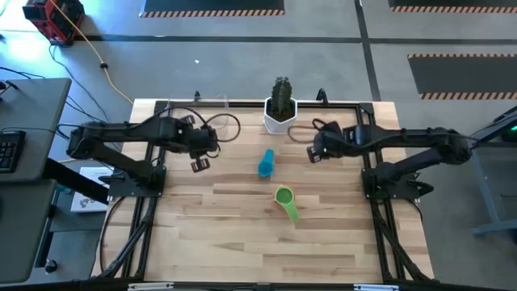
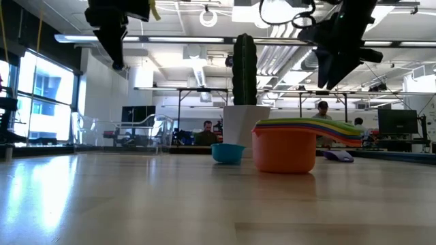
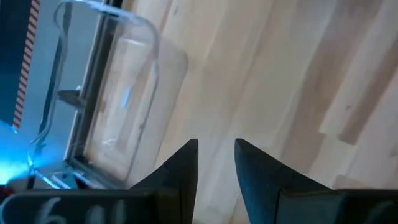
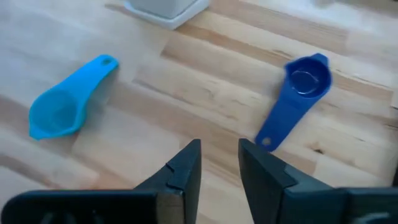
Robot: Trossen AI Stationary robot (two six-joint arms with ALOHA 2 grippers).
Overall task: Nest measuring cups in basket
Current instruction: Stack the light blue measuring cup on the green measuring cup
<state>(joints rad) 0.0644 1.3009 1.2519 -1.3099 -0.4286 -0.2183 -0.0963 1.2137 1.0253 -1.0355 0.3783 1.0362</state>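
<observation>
The light blue cup (image 1: 266,163) sits upright mid-table, also in the right wrist view (image 4: 65,106). A nested stack of cups (image 1: 285,200), green on top in the high view and orange outermost in the low view (image 2: 286,146), stands nearer the near edge. The dark blue cup (image 4: 298,93) lies flat below my right gripper (image 1: 313,149), which hovers open by a narrow gap. My left gripper (image 1: 200,162) hovers with its fingers slightly apart over bare table. The clear basket (image 3: 118,93) sits near the far left edge.
A white pot with a cactus (image 1: 280,109) stands at the far edge, between the two arms. Black cables loop near the far edge (image 1: 226,125). Bare wood (image 1: 242,242) stretches along the near half of the table. People sit in the room beyond (image 2: 206,133).
</observation>
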